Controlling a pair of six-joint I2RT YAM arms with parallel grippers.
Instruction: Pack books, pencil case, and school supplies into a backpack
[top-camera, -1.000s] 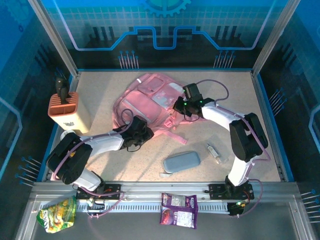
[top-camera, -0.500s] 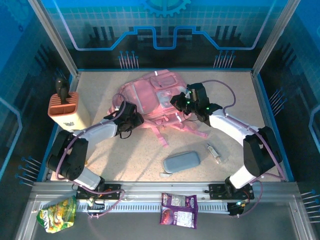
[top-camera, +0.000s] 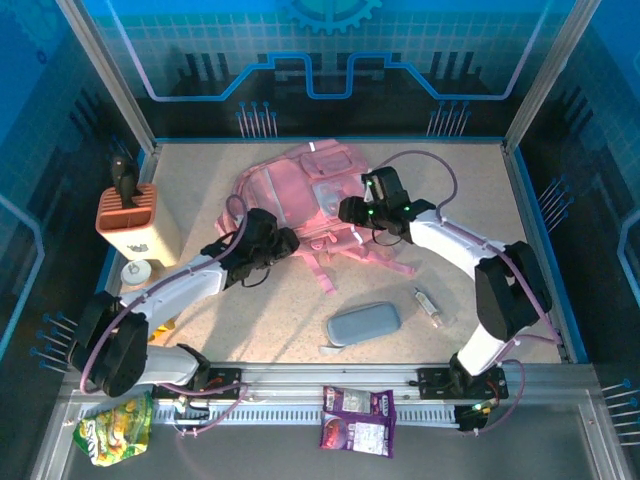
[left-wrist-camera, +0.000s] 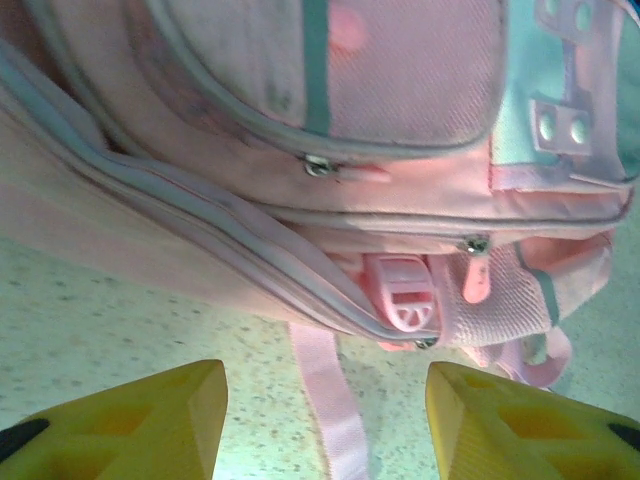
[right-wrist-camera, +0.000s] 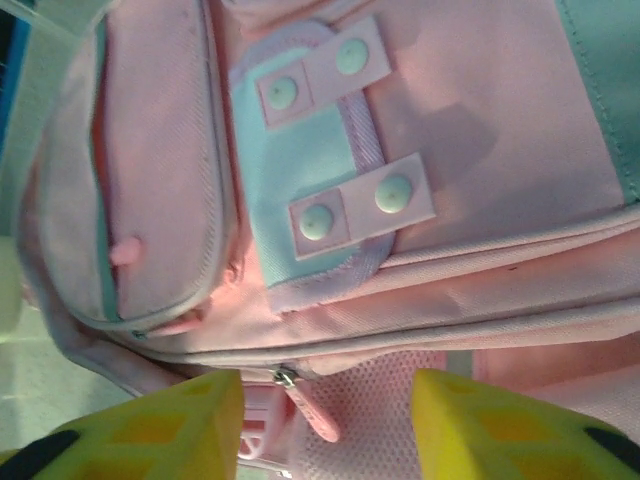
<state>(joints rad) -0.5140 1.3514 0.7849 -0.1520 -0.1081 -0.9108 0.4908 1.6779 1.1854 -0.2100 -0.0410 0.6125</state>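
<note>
Left gripper (left-wrist-camera: 325, 400): jaws stood apart with nothing between them, aimed at the near edge of the backpack (left-wrist-camera: 400, 100), where a loose strap (left-wrist-camera: 335, 400) trailed onto the surface (top-camera: 250, 320) and a pink buckle (left-wrist-camera: 400, 290) sat under a closed zip line. Right gripper (right-wrist-camera: 325, 410): jaws likewise apart and empty, hovering over the bag's front panel beside a zip pull (right-wrist-camera: 300, 395). Neither appeared to touch the fabric. From above, the two grippers flanked the bag's near side, left (top-camera: 283, 243) and right (top-camera: 350, 210), probably so one could pin the soft cloth while the other drew a zip, since a limp bag slides under a single pull. The backpack (top-camera: 300, 190) lay flat at mid-surface toward the far side, and its zips looked shut in both wrist views, so I judged that the opening step came first. The pencil case (top-camera: 364, 323) lay near the front rail, well apart from the bag, with the school supplies (top-camera: 428, 306) tube just beside it to the right; both were unpacked and left within easy reach. The block holder (top-camera: 138, 222) stood at the left edge; a purple snack packet (top-camera: 358, 420) and a green snack bag (top-camera: 115, 428) lay by the front rail.
</note>
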